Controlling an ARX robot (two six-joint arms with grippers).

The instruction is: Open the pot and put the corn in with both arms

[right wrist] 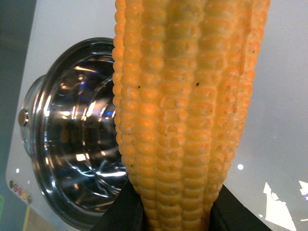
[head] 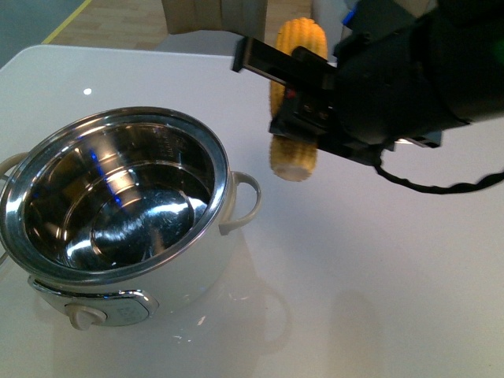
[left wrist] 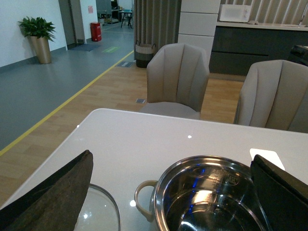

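The large round pot, white-bodied with a shiny steel interior, is seen standing open on the glossy white table. Its hollow is empty and its knob panel is turned toward the robot. In the left wrist view, what appears to be a round glass lid is seen lying on the table just beside the pot, so the opening step is judged done.

The husked yellow corn cob is clamped by the black right gripper. It is gripped across its middle, with the blunt cut end pointing down and the tapered end up. A grip at the middle is judged to keep the cob from tipping between the flat fingers, which are seen pressed against its sides in the right wrist view. The cob is held to the right of the pot, near the pale loop handle. It appears raised off the table and is not yet over the steel rim. That height is judged to be kept so the rim can be cleared.

The left gripper is seen spread wide with nothing between its fingers, and the pot shows between them. It is probably kept empty there so that the mouth is left free for the cob. Carrying the cob over the opening and letting it go is judged to be what is left.
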